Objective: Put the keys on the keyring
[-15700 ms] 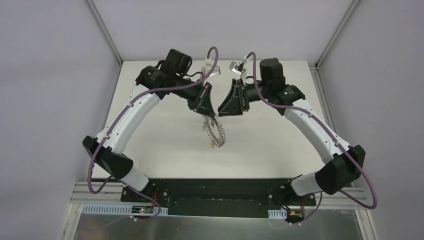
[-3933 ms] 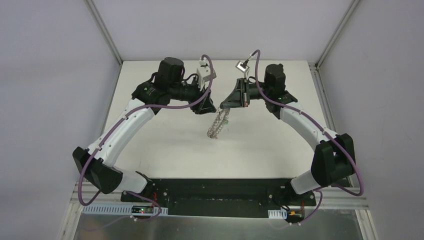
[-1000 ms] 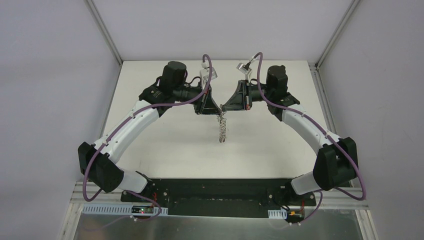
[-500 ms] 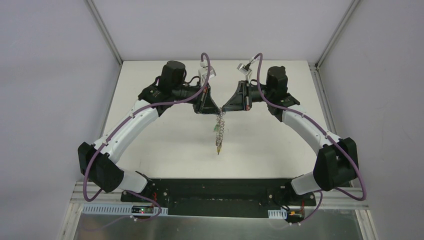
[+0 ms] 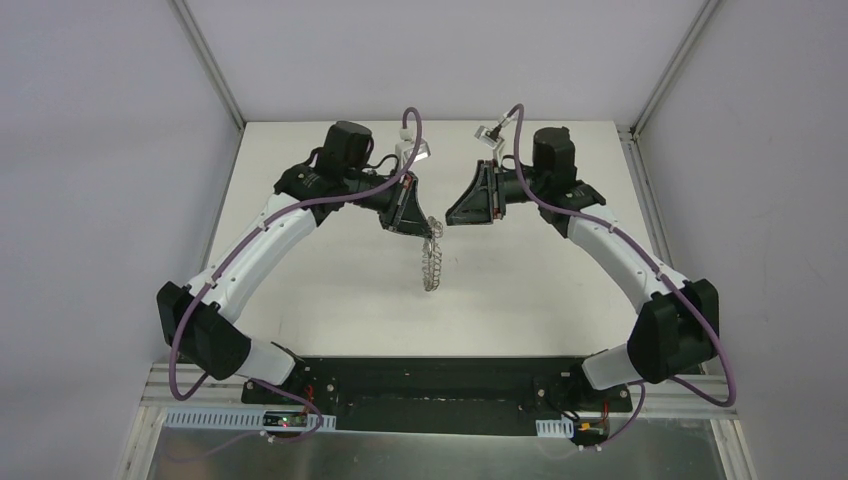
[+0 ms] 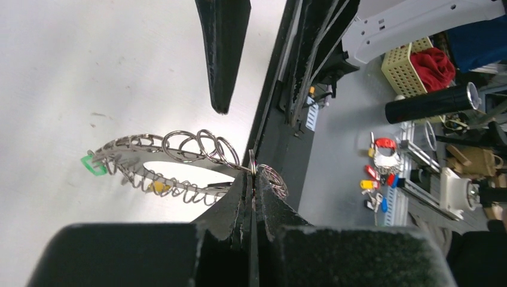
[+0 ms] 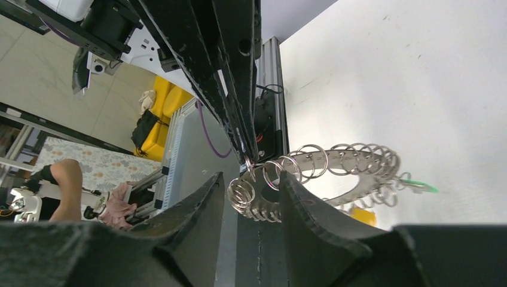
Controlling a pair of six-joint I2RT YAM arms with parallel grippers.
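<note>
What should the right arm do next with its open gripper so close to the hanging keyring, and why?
Probably move the right gripper in to the keyring and close on it. Its jaws stand open and hold nothing, with the fringe rings showing between them, while the left gripper alone pinches one small ring and carries the loop. Closing on it likely frees the left gripper to let go.

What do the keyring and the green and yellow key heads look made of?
Keyring: bare metal, probably steel, shiny grey, with glinting wire rings. Green key head and yellow key head: probably plastic, flat opaque colour without glint, though too small to be sure.
</note>
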